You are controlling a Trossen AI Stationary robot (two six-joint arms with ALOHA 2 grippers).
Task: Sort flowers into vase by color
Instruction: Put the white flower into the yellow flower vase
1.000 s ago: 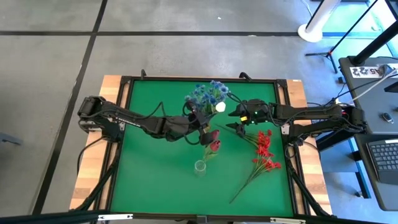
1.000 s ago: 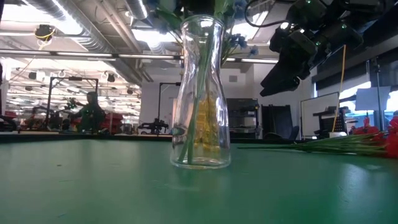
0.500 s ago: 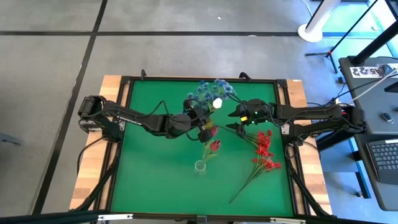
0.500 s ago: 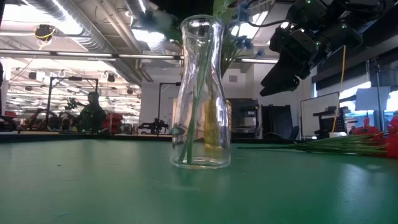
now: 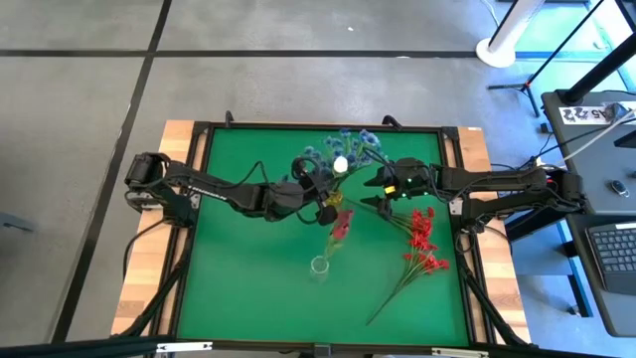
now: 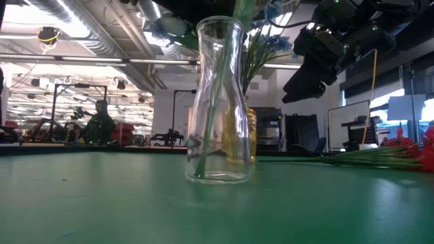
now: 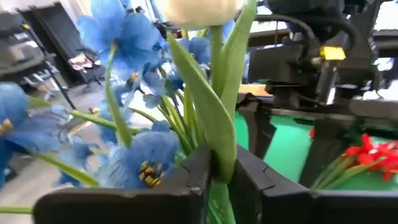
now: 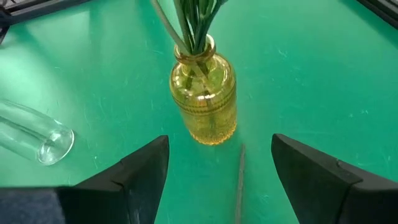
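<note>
We counted two vases standing on the mat: a clear glass vase (image 6: pixel 218 102) holding green stems, and behind it a yellow glass vase (image 8: pixel 204 99) holding the blue sprays (image 5: pixel 350 144) and one white bud (image 5: pixel 341 165).

The left gripper (image 7: pixel 221 168) sat directly above the yellow vase, its fingers (image 7: pixel 186 180) pinched on the white bud's stem (image 7: pixel 217 118), with blue blossoms crowding close around it. Two red buds (image 5: pixel 341 225) hung just below that gripper, over the clear vase.

The right gripper (image 8: pixel 221 171) hovered just beside the yellow vase with its jaws spread wide and nothing between them. Beyond it, toward the table's right edge, red sprays (image 5: pixel 422 244) lay flat on the green mat (image 5: pixel 248 278); we could not count their stems.

The mat's left half lay bare out to its black frame (image 5: pixel 199 139). Farther off we saw a workshop with one seated person (image 6: pixel 100 122).
</note>
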